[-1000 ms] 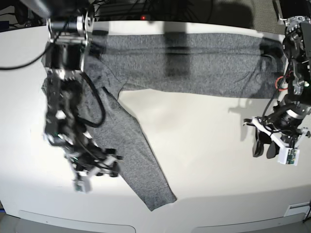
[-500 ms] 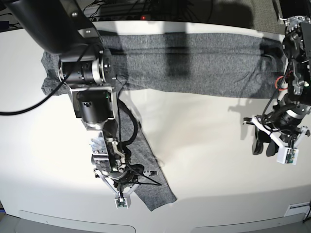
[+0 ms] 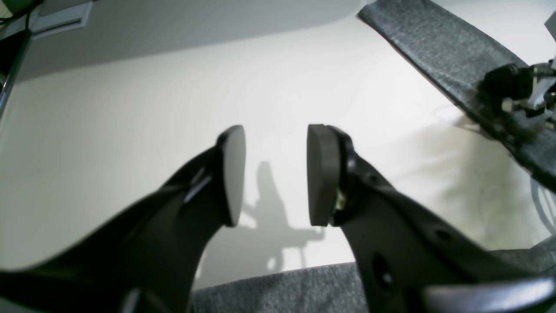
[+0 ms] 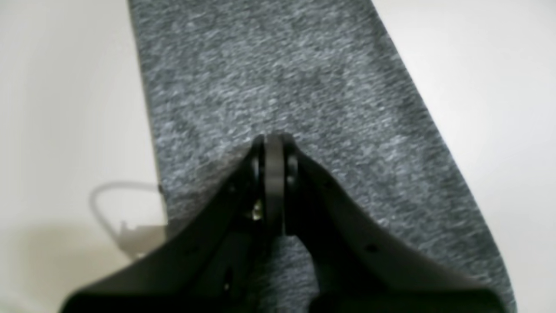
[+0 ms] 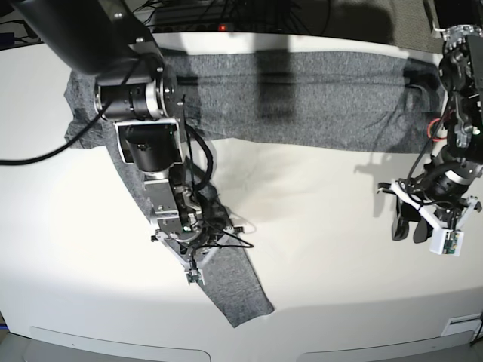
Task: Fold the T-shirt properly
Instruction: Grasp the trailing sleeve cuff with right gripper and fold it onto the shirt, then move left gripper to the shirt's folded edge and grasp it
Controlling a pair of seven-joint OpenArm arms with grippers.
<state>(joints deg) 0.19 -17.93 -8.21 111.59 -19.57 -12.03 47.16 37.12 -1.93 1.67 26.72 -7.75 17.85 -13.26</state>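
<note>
The grey T-shirt [image 5: 302,98] lies flat across the back of the white table [image 5: 317,226]. One long sleeve [image 5: 238,290] runs diagonally toward the front edge. My right gripper [image 5: 195,276] is shut, and its tips rest on the middle of that sleeve [image 4: 282,78]; I see no fold of cloth between the pads in the right wrist view [image 4: 273,145]. My left gripper [image 5: 411,222] hovers open over bare table at the right, holding nothing [image 3: 276,174]. The left wrist view shows the sleeve [image 3: 438,48] far off, and shirt fabric [image 3: 278,291] just below the fingers.
Cables and dark equipment [image 5: 226,19] line the table's back edge. The right arm's bulky links [image 5: 143,113] hang over the shirt's left shoulder area. The table's front edge [image 5: 339,339] runs close below the sleeve cuff.
My right arm swung from left of the sleeve onto it, then moved up along it, and its gripper closed. The sleeve cuff stayed put. The left arm has not moved.
</note>
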